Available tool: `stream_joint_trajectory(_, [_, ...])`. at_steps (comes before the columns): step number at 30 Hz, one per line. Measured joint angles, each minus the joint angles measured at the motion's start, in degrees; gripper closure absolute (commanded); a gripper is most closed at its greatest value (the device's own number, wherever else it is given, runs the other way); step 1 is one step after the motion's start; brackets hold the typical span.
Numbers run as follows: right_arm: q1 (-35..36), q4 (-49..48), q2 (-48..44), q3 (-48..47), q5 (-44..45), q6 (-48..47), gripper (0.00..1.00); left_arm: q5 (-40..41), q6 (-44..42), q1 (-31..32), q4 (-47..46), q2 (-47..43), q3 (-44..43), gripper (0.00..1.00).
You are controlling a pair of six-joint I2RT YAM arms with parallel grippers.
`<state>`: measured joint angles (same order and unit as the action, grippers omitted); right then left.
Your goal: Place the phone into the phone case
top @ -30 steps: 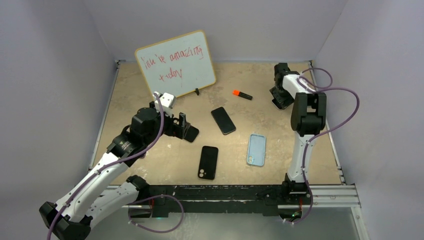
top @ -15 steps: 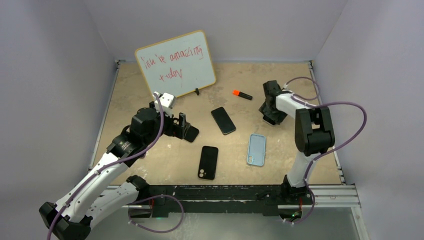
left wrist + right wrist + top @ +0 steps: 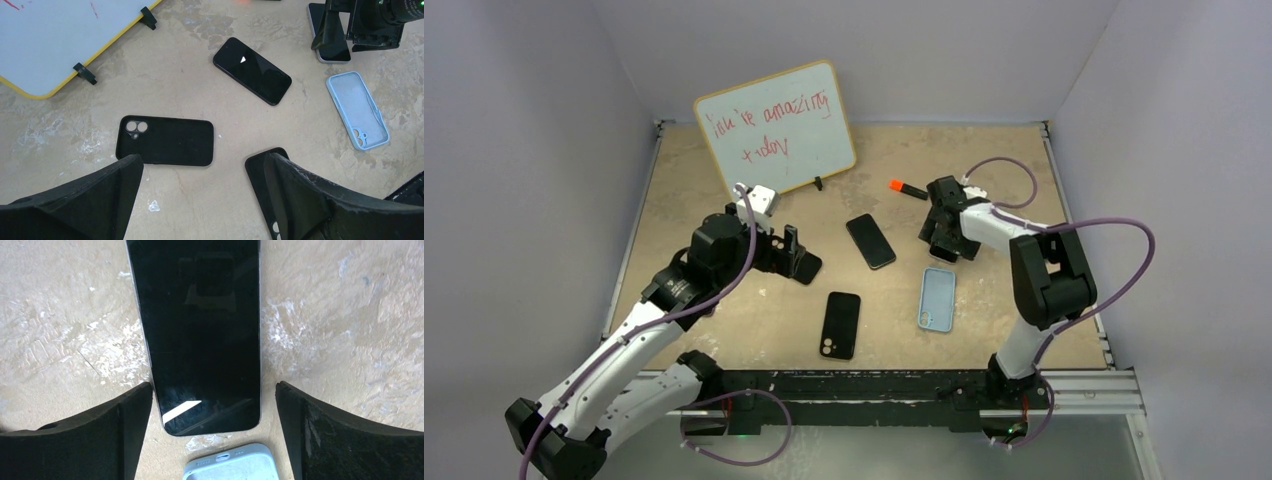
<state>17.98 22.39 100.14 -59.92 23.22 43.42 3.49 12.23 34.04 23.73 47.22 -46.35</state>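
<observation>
The right tool (image 3: 212, 390) is low over the table (image 3: 684, 200), right of centre. Its fingers are spread wide apart and stand on either side of the near end of a phone (image 3: 200, 330). The phone lies flat, screen up. The left finger is just beside its edge, and a clear gap shows at the right finger, so nothing is clamped. The blue case (image 3: 937, 298) lies flat just beyond that end of the phone, close to it, and the phone is outside the case.

The left tool (image 3: 201, 160) hovers left of centre, fingers also wide apart and holding nothing. Below it lies a black case (image 3: 165, 142). A second black case (image 3: 842, 324) sits nearer the arm bases, partly hidden by one finger in the left wrist view. Another phone (image 3: 870, 241) lies screen up between the two tools, apart from both. A whiteboard (image 3: 774, 125) stands at the far left, with an orange marker (image 3: 908, 188) to its right.
</observation>
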Motion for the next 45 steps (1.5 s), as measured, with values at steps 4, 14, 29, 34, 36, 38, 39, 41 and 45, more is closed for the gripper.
stream_joint_trajectory(4, [-0.1,0.0,1.9,-2.4,0.2,-2.0,0.02,0.0,0.0,0.0,0.0,0.5,0.0,0.04])
stream_joint_trajectory(14, [-2.7,-2.7,5.1,-5.5,-2.1,-3.4,0.02,0.3,0.2,0.0,0.7,0.5,0.1,0.04])
stream_joint_trajectory(29, [-5.0,-7.7,3.8,-2.6,-3.3,-7.4,0.29,-1.9,3.3,0.0,0.9,3.9,0.2,0.12])
stream_joint_trajectory(34, [-5.2,-10.2,2.5,-0.5,-4.2,-9.2,0.35,-5.5,6.3,0.0,1.4,7.3,0.2,0.17])
stream_joint_trajectory(36, [-5.3,-11.6,1.6,0.7,-4.9,-10.1,0.37,-6.8,7.3,0.0,1.4,8.4,0.2,0.19])
stream_joint_trajectory(38, [-5.3,-12.8,0.9,1.8,-5.7,-10.7,0.38,-7.8,8.4,0.0,1.3,9.4,0.2,0.21])
stream_joint_trajectory(39, [-5.4,-13.2,0.6,2.2,-6.1,-11.0,0.39,-8.3,8.9,0.0,1.2,9.9,0.2,0.21])
stream_joint_trajectory(41, [-5.6,-13.7,0.2,2.7,-6.8,-11.1,0.39,-9.3,9.8,0.0,0.9,11.2,0.2,0.23])
stream_joint_trajectory(45, [-5.8,-13.9,-1.0,3.7,-8.6,-11.1,0.41,-11.7,11.7,0.0,-0.1,14.9,0.3,0.26])
